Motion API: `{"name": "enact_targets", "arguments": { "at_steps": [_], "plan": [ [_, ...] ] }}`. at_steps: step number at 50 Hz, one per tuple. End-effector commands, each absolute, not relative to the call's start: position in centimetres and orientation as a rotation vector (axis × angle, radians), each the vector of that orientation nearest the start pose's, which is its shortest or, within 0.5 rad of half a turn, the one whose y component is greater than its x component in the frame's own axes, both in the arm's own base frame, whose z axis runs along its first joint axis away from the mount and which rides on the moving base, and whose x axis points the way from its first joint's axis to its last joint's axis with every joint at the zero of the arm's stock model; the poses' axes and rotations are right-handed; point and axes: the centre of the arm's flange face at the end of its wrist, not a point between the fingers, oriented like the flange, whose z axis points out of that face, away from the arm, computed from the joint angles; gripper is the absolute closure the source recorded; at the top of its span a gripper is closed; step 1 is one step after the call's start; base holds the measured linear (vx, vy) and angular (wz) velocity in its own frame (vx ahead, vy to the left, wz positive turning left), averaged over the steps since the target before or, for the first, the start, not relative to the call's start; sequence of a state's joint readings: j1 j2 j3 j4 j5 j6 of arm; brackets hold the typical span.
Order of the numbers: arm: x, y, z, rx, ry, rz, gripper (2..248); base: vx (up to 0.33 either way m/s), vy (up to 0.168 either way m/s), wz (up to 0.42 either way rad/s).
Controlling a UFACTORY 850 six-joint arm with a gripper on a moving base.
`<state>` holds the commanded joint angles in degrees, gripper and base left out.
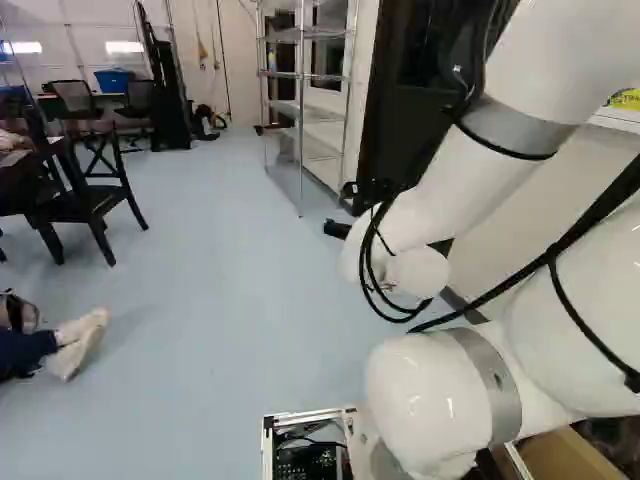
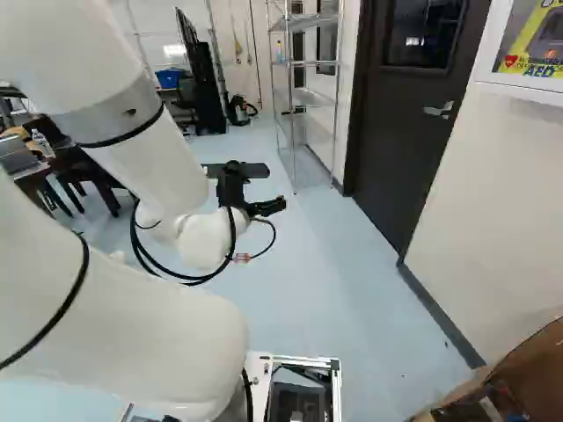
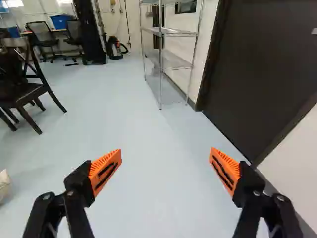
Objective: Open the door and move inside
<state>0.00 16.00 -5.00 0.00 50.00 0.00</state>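
Stretching blue floor [image 2: 299,290], closed door [image 2: 400,132], shelving [image 3: 173,33]

Matt dark door [image 2: 413,114], apparently painted; glossy white arm [image 2: 163,167]; shiny metal shelving [image 2: 308,63].

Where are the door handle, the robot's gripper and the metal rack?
Door handle [image 2: 435,112]: right base view, on its lever.
Gripper [image 3: 166,149]: wrist view, midway between its fingertips.
Metal rack [image 3: 173,32]: wrist view, on one shelf.

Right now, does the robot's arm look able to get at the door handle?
Perhaps yes: nothing visible blocks the door handle, and the gripper is open and empty, though it likely must swing right.
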Motion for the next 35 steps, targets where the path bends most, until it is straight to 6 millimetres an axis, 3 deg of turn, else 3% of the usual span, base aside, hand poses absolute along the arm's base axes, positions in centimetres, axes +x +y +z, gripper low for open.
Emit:
{"name": "enact_targets", "arguments": {
  "at_steps": [35],
  "plan": [
    [27.03,0.00,36.56,-2.558,0.000,-1.824,3,0.102,0.005,-0.003]
  ]
}}
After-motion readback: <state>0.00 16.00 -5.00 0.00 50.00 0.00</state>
